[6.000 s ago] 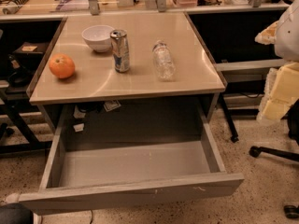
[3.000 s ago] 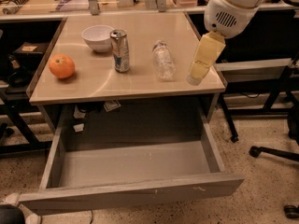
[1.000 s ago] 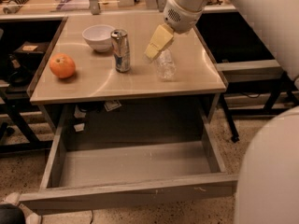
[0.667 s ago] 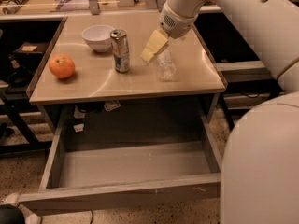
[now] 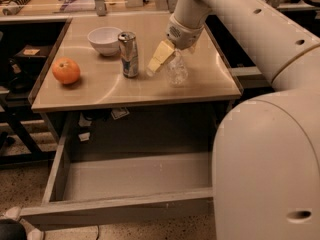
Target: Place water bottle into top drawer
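A: Gripper [image 5: 161, 59] has swung in from the bench's [image 5: 100, 91] right edge. It's now down just beside the water bottle [image 5: 178, 70], on the can side. Bottle hasn't shifted on the bench.
B: Got hold of it?
A: No — it's fully open. I'd call it grasp approach; the top drawer [image 5: 120, 204] is pulled out below, bottle not in it yet.
B: Count?
A: One bottle, one can [image 5: 129, 54], one bowl [image 5: 105, 39], one orange [image 5: 66, 70] — one drawer.

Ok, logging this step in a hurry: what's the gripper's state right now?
Gripper: at the water bottle lying on the table; it is fully open, not gripping the bottle.
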You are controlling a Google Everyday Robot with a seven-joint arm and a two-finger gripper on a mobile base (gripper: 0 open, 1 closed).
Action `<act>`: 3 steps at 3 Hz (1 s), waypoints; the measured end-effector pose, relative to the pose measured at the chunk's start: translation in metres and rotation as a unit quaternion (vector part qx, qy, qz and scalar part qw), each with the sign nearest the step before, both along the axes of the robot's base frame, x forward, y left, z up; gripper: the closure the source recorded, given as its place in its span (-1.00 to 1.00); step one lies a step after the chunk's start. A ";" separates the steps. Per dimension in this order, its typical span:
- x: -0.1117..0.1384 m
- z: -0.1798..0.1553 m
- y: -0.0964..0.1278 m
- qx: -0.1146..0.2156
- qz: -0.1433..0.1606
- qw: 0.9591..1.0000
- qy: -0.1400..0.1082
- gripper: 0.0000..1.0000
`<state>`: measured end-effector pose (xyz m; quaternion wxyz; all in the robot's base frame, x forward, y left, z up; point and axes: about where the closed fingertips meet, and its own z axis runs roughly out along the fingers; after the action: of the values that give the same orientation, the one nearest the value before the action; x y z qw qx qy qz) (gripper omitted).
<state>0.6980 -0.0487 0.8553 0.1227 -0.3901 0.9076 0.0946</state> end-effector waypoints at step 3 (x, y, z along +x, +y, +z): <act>0.011 -0.021 0.017 -0.011 0.005 1.000 0.019 -0.63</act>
<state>0.7086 -0.0320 0.8341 0.1010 -0.3942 0.9088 0.0922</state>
